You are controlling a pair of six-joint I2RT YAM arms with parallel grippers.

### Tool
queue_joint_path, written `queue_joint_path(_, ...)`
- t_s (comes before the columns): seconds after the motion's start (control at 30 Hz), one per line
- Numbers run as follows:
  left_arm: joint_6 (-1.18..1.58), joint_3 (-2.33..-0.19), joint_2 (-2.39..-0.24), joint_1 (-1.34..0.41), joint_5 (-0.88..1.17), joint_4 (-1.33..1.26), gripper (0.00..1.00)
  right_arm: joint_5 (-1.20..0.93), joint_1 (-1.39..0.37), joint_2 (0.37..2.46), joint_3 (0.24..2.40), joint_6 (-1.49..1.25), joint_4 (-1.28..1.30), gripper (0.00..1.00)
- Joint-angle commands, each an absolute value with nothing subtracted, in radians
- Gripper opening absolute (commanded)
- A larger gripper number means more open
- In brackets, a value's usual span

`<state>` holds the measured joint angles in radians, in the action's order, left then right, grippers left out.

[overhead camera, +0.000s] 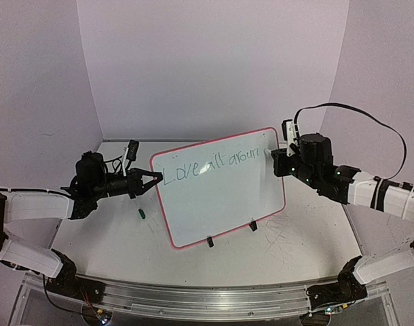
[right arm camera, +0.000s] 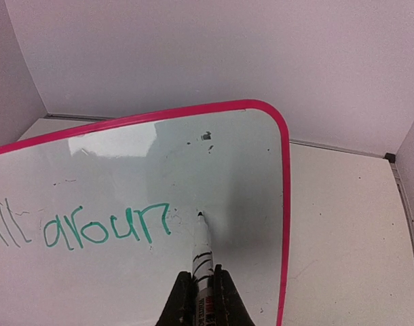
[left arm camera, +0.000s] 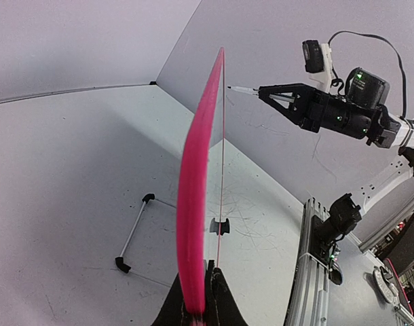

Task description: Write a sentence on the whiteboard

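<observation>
on the left, the left gripper (overhead camera: 156,180) is clamped on the whiteboard (overhead camera: 227,204) at its left edge; from the left wrist view the gripper (left arm camera: 205,285) pinches the pink rim with the board (left arm camera: 197,176) seen edge-on and close to upright. just below that arm a small green cap (overhead camera: 142,213) lies on the counter (overhead camera: 295,251).

the board stands near the middle of the counter, well clear of the back wall, propped on two little black clips (overhead camera: 209,242) along its lower edge. it looks thin, stiff and light, and the face is glossy, so i'd guess it slides or tips easily under a push. the rim is the sensible place to hold it: it leaves the writing face free, and a firm pinch there braces the board against the pen's pressure.

across the face runs the sentence (overhead camera: 210,165) in thin green, unfinished, reading "love all aroun" so far; the right wrist view shows "aroun" (right arm camera: 105,227) clearly.

on the right, the right gripper (overhead camera: 278,161) is closed around a marker (right arm camera: 202,255), whose tip sits at or just off the board (right arm camera: 241,156), right after the last letter. the marker is smooth and round, so it could twist in the fingers if pressed hard; light, even contact seems wise.
</observation>
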<state>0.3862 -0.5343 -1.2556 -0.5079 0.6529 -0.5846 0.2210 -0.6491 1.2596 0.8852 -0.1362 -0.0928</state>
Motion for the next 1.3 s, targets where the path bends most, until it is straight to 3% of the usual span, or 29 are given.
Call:
queue_joint_path(0.0, 0.295, -0.528, -1.257, -0.505, 0.621, -0.499, 0.00, 0.211, -0.644, 1.283, 0.909, -0.140, -0.149, 0.00)
queue_joint_path(1.27, 0.295, -0.528, -1.258, -0.505, 0.627, -0.499, 0.00, 0.161, -0.645, 1.258, 0.839, -0.144, -0.123, 0.00)
